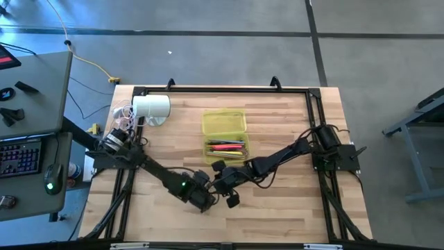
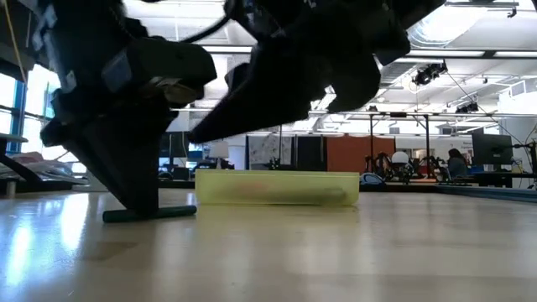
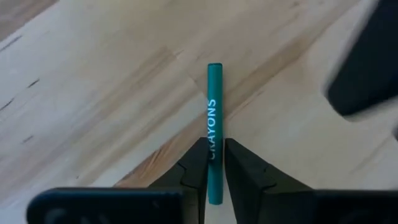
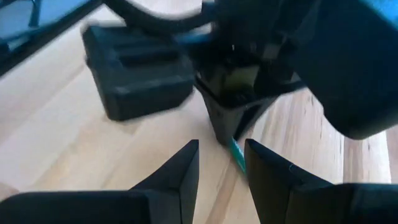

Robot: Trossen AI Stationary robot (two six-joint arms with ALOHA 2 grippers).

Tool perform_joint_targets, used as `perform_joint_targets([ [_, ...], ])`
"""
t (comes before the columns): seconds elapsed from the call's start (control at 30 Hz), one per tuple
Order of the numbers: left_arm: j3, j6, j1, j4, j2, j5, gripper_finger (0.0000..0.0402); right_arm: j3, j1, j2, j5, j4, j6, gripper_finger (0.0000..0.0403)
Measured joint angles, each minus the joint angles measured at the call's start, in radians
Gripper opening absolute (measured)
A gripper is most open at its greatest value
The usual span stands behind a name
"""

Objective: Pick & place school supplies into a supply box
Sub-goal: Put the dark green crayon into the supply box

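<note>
Wooden counter (image 1: pixel 277 208). Yellow-green supply box (image 1: pixel 224 123) mid-counter, pens (image 1: pixel 226 148) inside. Left gripper (image 3: pixel 214 163) at the front, pinching a green crayon (image 3: pixel 214 112) lying on the counter. Right gripper (image 4: pixel 221 163) just beside it, fingers spread, empty.

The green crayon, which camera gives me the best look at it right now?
The left wrist view: the green crayon lies on the table, label readable, the left gripper closed around it. The right wrist view shows only a green tip. The low view shows it dark, side-on. The high view hides it.
</note>
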Motion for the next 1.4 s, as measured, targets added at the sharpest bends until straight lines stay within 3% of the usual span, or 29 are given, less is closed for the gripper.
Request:
perform_joint_targets([
  [0.17,0.055,0.093,0.017,-0.074,0.0,0.059,0.0091,-0.044,-0.026,0.0,0.0,0.024,0.0,0.0112],
  [0.4,0.223,0.054,-0.015,-0.469,0.0,-0.07,0.0092,-0.117,-0.084,0.0,0.026,0.084,0.051,0.0112],
  [0.67,0.437,-0.162,-0.104,-0.976,-0.003,-0.273,0.0092,-0.188,-0.143,0.0,-0.244,0.357,0.028,0.0112],
  [0.83,0.454,-0.196,-0.159,-0.97,-0.045,-0.353,0.0092,-0.148,-0.118,0.073,-0.357,0.447,-0.021,0.0112],
  [1.17,0.447,-0.274,-0.187,-0.974,-0.06,-0.352,0.0092,0.036,-0.107,0.273,-0.316,0.381,-0.091,0.0112],
  [1.4,0.447,-0.284,-0.191,-0.976,-0.062,-0.349,0.0092,0.064,-0.133,0.294,-0.335,0.279,-0.129,0.0112],
])
